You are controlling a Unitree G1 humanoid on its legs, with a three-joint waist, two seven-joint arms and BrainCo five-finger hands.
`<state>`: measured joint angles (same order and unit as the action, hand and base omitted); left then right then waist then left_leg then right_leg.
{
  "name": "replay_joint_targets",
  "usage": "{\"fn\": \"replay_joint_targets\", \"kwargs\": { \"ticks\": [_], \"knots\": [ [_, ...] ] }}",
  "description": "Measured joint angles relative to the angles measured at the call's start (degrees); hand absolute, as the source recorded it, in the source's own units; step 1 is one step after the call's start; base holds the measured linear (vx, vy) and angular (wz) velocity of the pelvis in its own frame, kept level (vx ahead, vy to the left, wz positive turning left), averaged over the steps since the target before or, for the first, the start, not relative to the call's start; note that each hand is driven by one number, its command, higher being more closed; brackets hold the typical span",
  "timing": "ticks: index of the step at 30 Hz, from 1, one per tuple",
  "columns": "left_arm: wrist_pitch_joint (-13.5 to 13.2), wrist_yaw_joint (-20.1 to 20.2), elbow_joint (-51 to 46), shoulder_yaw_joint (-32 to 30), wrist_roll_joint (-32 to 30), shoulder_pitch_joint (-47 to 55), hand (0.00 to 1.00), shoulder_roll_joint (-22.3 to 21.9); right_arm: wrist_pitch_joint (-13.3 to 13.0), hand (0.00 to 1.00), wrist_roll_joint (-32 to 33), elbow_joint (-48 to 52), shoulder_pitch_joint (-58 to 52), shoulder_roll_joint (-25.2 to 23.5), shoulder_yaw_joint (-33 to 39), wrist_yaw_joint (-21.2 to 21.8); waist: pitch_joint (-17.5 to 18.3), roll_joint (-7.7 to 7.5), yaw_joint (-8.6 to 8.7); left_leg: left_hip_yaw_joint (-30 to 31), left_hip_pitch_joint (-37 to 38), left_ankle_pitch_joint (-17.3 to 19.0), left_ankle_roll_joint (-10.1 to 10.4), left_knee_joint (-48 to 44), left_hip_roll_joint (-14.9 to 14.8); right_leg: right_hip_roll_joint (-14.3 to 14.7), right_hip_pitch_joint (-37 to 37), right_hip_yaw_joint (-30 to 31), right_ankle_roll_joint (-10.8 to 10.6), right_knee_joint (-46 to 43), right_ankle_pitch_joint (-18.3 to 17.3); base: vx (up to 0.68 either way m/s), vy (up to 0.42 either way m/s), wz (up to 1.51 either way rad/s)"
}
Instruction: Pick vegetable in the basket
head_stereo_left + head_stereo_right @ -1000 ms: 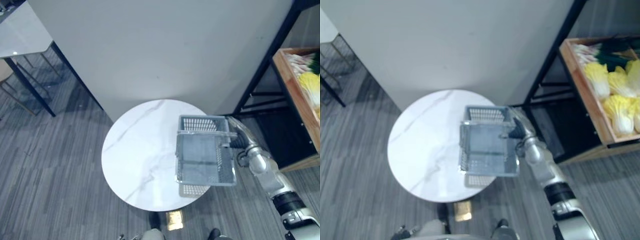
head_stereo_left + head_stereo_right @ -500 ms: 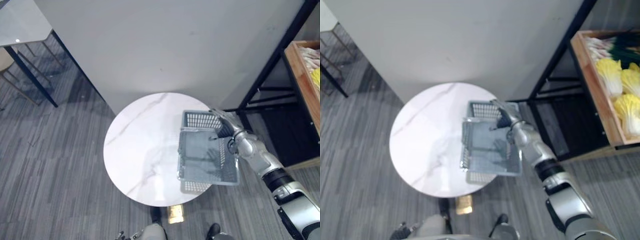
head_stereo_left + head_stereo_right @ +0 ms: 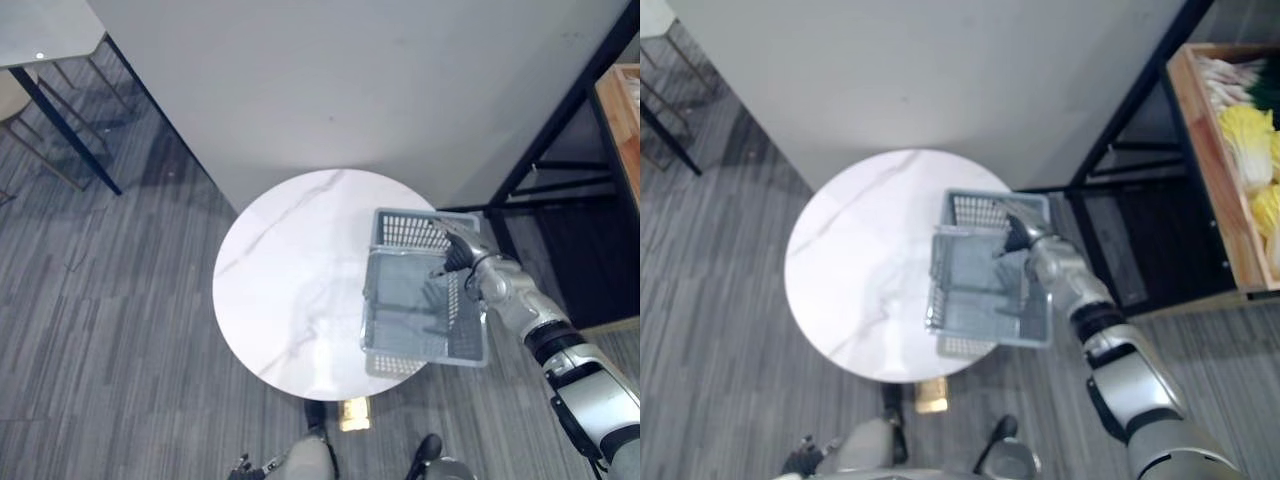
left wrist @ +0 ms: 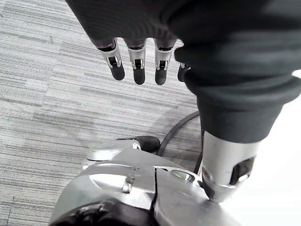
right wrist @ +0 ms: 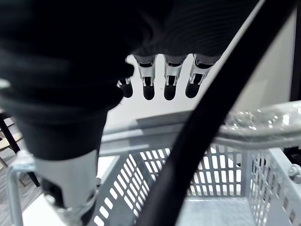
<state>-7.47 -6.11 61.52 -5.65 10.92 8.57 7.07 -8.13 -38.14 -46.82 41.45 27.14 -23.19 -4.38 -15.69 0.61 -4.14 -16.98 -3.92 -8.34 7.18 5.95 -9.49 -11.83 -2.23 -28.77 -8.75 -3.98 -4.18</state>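
The right hand (image 3: 462,255) shows right of centre in the head views, over the upper right corner of the basket (image 3: 405,310). From there I cannot tell whether its dark tips touch the rim, and its thumb is hidden. Its wrist view shows the fingers straight and side by side, open and holding nothing. They hang just above the basket without curling round it.

The basket is grey plastic and rectangular, with lattice walls and a smooth solid bottom. It sits on the right part of the round white table (image 3: 290,290), whose top is veined like marble.

The vegetables lie well apart from the basket, in a wooden crate (image 3: 1196,150) at the upper right of the right eye view, cut off by the frame's edge. They are pale yellow cabbages (image 3: 1247,130) with crinkled leaves, plus something dark green in the corner too small to name. The crate rests in a black metal shelf frame (image 3: 560,125).

The left hand (image 4: 138,63) hangs with fingers straight and loose over the grey striped carpet floor (image 4: 47,94).
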Motion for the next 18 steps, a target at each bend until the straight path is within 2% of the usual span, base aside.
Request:
{"fn": "replay_joint_targets", "kwargs": {
  "ticks": [5,6,18],
  "knots": [
    [-0.75,-0.31,-0.03,1.31,0.14,-0.09,0.0,0.04,0.34,0.0,-1.93,-6.14,1.43,-0.03,-0.12,-0.09,-0.41,0.6,-0.1,0.32,-0.1,-0.04,0.06,0.0,0.15,-0.15,-0.09,-0.48,0.0,0.0,0.0,0.0,-0.003,0.01],
    [-0.78,-0.31,-0.02,1.37,0.14,-0.09,0.0,0.04,0.39,1.0,-1.93,-6.5,1.44,-0.03,-0.11,-0.14,-0.43,0.63,-0.11,0.37,-0.12,-0.05,0.08,0.0,0.16,-0.16,-0.1,-0.53,0.0,0.0,0.0,0.0,0.0,0.0],
    [-0.75,-0.39,0.04,2.08,0.12,-0.46,0.0,0.15,0.4,1.0,-2.58,-9.92,3.21,-0.03,0.38,-0.46,-0.76,0.99,0.05,0.45,-0.15,-0.05,0.08,0.01,0.28,-0.28,-0.11,-0.6,-0.01,-0.01,-0.01,0.0,0.0,0.0]
  ]
}}
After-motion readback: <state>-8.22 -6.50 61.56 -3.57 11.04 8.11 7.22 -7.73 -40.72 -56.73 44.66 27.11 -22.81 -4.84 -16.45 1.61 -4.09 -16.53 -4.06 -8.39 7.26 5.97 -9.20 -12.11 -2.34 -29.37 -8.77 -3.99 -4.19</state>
